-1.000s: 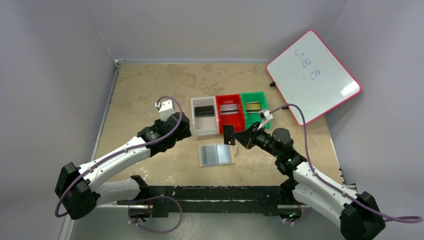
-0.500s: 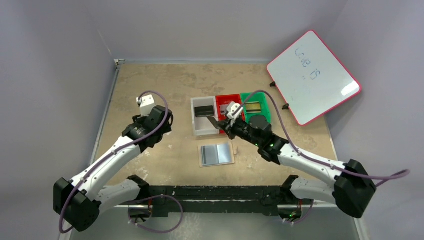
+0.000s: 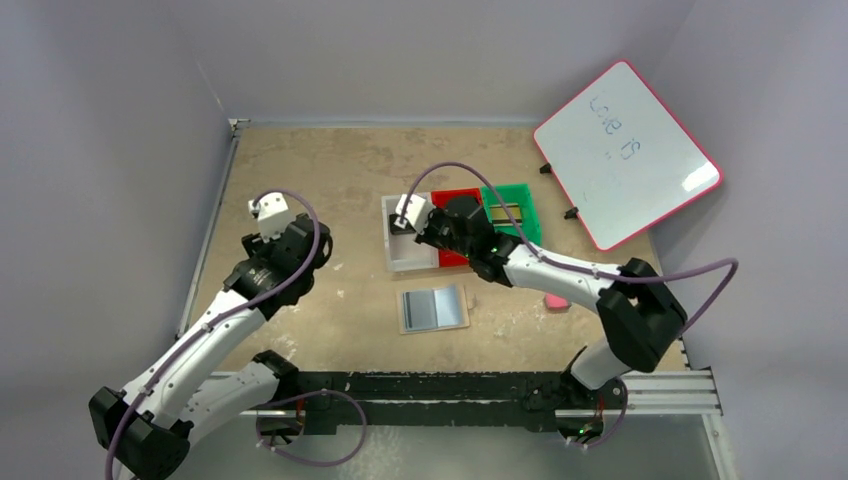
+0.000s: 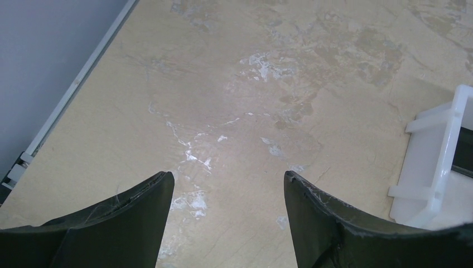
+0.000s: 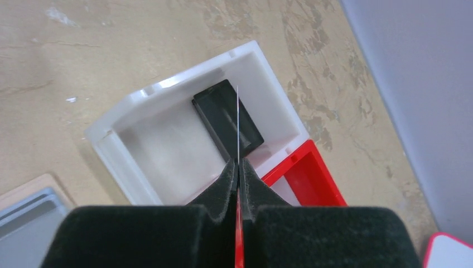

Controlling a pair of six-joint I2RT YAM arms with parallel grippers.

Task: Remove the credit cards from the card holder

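Right gripper: jaws pressed together, pinching the held card, which stands on edge. From the wrist view the card shows only as a thin pale line, so its colour cannot be told. Gripper and held card hang above the white bin, over the side of it that adjoins the red bin. A black card lies flat on the floor of the white bin, at the end away from the arm bases. It is below the held card, and whether the two touch cannot be told. The red bin sits against the right side of the white bin, mostly covered by the right arm in the top view. The green bin sits one place further right, with a gold card lying in it. The card holder lies open on the table, grey-blue lining up, just on the near side of the white bin and apart from it. What its pockets hold cannot be made out. Left gripper: jaws spread with nothing between them, over bare table to the left of the white bin. One corner of the bin shows at the right edge of the left wrist view. A pink block lies to the near right of the white bin, well apart. The whiteboard with a pink frame stands far to the right of the bin.
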